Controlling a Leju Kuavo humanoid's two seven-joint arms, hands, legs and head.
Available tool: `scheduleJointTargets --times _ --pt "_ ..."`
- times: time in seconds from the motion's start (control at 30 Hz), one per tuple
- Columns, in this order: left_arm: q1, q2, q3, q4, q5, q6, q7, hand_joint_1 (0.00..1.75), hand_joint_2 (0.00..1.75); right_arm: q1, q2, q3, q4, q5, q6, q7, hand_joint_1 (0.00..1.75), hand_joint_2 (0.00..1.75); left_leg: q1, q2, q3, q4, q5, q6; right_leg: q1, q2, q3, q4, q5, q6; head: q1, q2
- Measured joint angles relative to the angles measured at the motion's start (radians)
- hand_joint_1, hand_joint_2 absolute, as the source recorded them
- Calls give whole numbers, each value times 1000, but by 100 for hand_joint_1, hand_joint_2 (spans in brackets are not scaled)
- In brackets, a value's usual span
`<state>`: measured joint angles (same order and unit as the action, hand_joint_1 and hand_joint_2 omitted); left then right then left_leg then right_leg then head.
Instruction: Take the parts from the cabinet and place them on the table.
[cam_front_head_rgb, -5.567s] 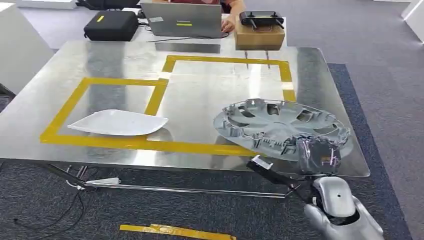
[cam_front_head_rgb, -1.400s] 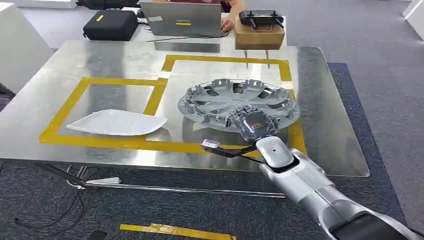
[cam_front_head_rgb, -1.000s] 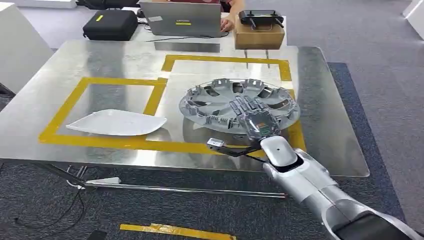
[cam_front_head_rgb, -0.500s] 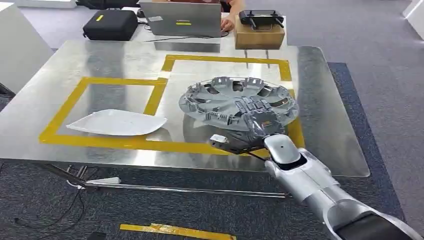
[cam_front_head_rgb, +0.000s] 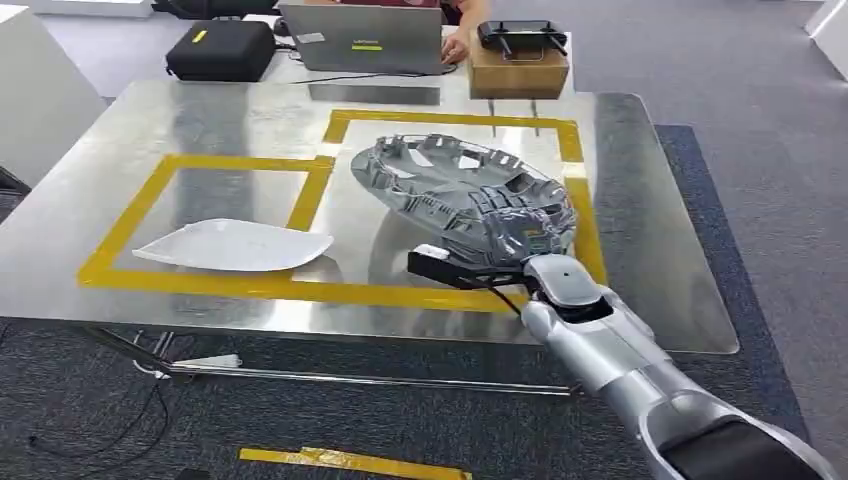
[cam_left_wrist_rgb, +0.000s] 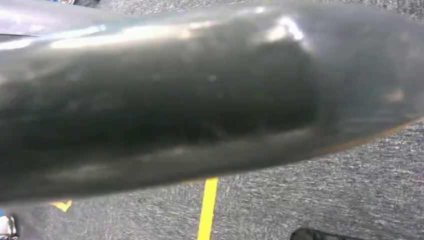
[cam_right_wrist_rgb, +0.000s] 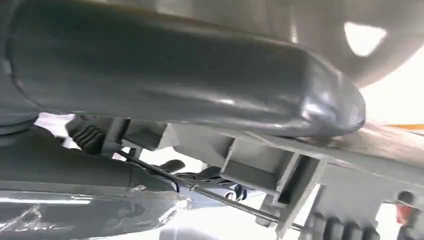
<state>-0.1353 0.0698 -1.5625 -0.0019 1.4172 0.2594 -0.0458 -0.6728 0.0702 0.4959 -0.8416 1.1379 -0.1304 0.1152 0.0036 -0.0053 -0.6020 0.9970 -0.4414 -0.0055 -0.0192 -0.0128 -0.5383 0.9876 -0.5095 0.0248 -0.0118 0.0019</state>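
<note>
While the head view looks down on a shiny metal table (cam_front_head_rgb: 130, 190), the right hand (cam_front_head_rgb: 515, 228) grips the near rim of a grey hubcap (cam_front_head_rgb: 450, 185), its fingers curled over the edge. The hubcap sits tilted inside the yellow tape outline (cam_front_head_rgb: 455, 121) toward the far right corner of the tabletop, its near edge raised in the hand; whether the far edge touches the metal cannot be told. The silver right arm (cam_front_head_rgb: 620, 365) comes in over the near edge of the tabletop, near its right corner. A white plate (cam_front_head_rgb: 235, 245) lies flat inside a second tape outline (cam_front_head_rgb: 150, 195) toward the near left corner, well apart from the hubcap. Beyond the far edge stand a black case (cam_front_head_rgb: 222, 50), a laptop (cam_front_head_rgb: 362, 38) and a cardboard box (cam_front_head_rgb: 520, 70) with a black controller (cam_front_head_rgb: 522, 36) on top. A person's hand (cam_front_head_rgb: 458, 46) rests beside the laptop. A strip of yellow tape (cam_front_head_rgb: 350, 462) lies on the grey carpet below the near edge.

From the left wrist view, a dark blurred shape covers most of the picture, with grey carpet (cam_left_wrist_rgb: 320, 195) and a yellow floor line (cam_left_wrist_rgb: 207, 207) behind it. How the left hand's fingers lie cannot be told.

From the right wrist view, the thick grey thumb (cam_right_wrist_rgb: 190, 80) presses against the hubcap's ribbed grey underside (cam_right_wrist_rgb: 280, 175), very close to the lens.
</note>
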Motion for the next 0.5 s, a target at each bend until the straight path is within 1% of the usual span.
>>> scheduleJointTargets --times 0.07,0.2,0.37,0.5 --pt "2 0 0 0 6 -6 -2 0 0 -6 16 6 -25 -15 29 22 0 0 0 0 0 0 0 0 0 0 0 0 0 0 0 0" --pt "2 -2 0 0 13 -6 -9 0 0 -24 38 27 -69 -43 55 29 0 0 0 0 0 0 0 0 0 0 0 0 0 0 0 0" --pt "3 -4 0 0 21 -6 -15 0 0 -33 47 54 -115 -52 59 31 0 0 0 0 -1 0 0 0 0 0 -1 0 0 0 0 0" --pt "2 -9 0 0 20 -5 -15 0 0 -49 48 82 -129 -40 43 33 0 0 0 0 -1 0 0 0 0 0 -1 0 0 0 0 0"
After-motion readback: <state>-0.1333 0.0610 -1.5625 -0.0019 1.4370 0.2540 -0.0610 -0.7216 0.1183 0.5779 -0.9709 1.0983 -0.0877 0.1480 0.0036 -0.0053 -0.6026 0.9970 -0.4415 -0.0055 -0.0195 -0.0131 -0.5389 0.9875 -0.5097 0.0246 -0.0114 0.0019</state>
